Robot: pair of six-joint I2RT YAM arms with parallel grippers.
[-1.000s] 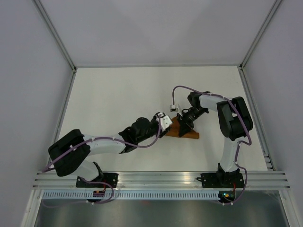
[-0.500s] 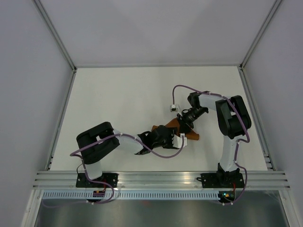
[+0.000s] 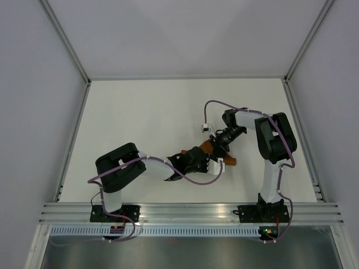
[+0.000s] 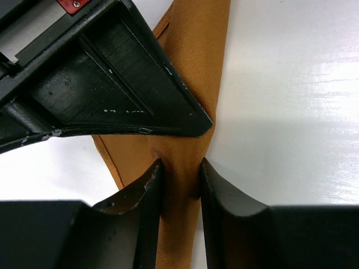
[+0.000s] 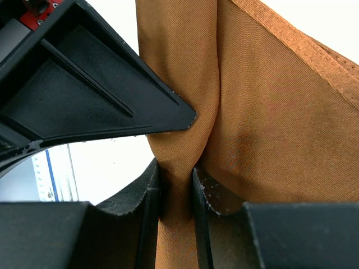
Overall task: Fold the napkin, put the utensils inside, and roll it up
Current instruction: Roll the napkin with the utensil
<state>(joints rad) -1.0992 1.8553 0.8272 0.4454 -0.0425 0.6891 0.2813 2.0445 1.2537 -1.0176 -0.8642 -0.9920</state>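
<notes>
Leaning inward with elbows bent (wrists low), the left gripper (image 4: pixel 179 182) and right gripper (image 5: pixel 176 182) each clamp the napkin (image 5: pixel 269 129).

The left arm of smooth white links and bulky black joint housings (image 3: pixel 152 164) and the matching white-and-black right arm (image 3: pixel 247 119) each carry a thin purple cable (image 3: pixel 208 105) and end in a black bolted base plate (image 3: pixel 116 213). A small white box (image 3: pixel 205 127) is fixed by the right wrist. The left hand (image 4: pixel 179 175) is matte black plastic, and its fingers (image 4: pixel 140 193) show whitish chips and scuffs along their edges. The right hand (image 5: pixel 176 171) is equally black and scuffed
</notes>
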